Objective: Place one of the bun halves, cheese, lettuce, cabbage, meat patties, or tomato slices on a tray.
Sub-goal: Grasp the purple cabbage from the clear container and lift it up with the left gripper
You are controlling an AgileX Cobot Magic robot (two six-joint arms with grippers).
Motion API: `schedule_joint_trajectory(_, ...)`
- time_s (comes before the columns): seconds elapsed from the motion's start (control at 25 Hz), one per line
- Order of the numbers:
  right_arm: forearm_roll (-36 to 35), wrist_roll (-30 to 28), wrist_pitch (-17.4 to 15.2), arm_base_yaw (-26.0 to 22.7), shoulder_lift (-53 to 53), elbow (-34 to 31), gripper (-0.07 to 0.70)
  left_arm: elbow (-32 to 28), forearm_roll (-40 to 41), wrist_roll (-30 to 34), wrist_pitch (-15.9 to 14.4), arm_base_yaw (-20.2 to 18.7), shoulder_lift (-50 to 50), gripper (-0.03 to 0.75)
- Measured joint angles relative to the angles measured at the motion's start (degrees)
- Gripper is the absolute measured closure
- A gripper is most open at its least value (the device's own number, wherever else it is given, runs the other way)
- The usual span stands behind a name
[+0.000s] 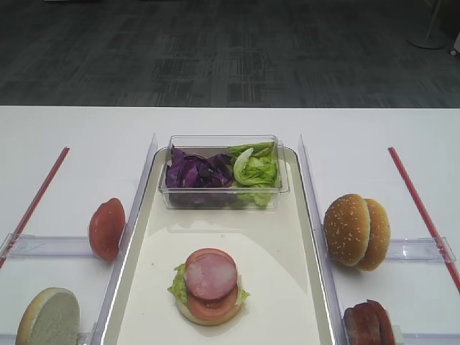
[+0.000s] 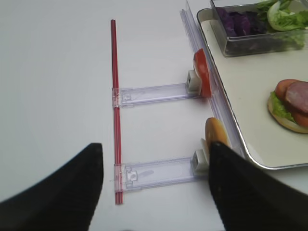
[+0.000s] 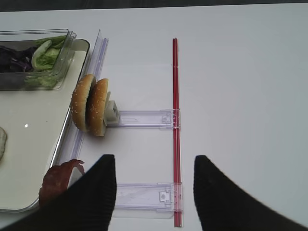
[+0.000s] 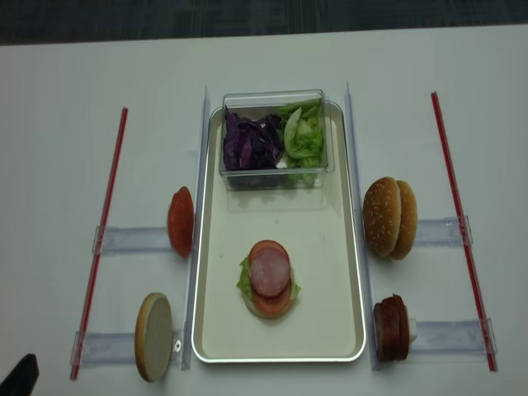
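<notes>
two sesame bun halves [image 4: 390, 217], one tray [image 4: 342, 272]

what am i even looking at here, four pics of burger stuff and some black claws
It is a two-armed robot at a white table, building a burger. Two pictures look down from above; the other two come from cameras on the robot's wrists.

The black shapes are its grippers: the left gripper and the right gripper, both open and holding nothing.

The tray carries a clear box of purple cabbage and green lettuce, plus a half-built burger.

Beside the tray, standing on edge in clear holders: tomato slices, a pale bun half, sesame buns and meat patties.
</notes>
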State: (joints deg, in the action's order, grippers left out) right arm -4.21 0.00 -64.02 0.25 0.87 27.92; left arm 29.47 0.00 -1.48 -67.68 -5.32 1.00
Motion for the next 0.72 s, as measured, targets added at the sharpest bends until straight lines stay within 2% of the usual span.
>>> schedule_joint_trajectory(0.2,0.0,0.0,0.0,0.0,0.0,0.0,0.232,1.8,0.0,0.4,0.0,0.0,-6.4,0.267)
schedule_joint_trajectory(0.44,0.0,0.0,0.0,0.0,0.0,0.0,0.232,4.2,0.0,3.8,0.4,0.0,-15.4,0.267)
schedule_joint_trajectory(0.72,0.0,0.0,0.0,0.0,0.0,0.0,0.232,7.8,0.0,4.4,2.0,-3.9,-22.1,0.267)
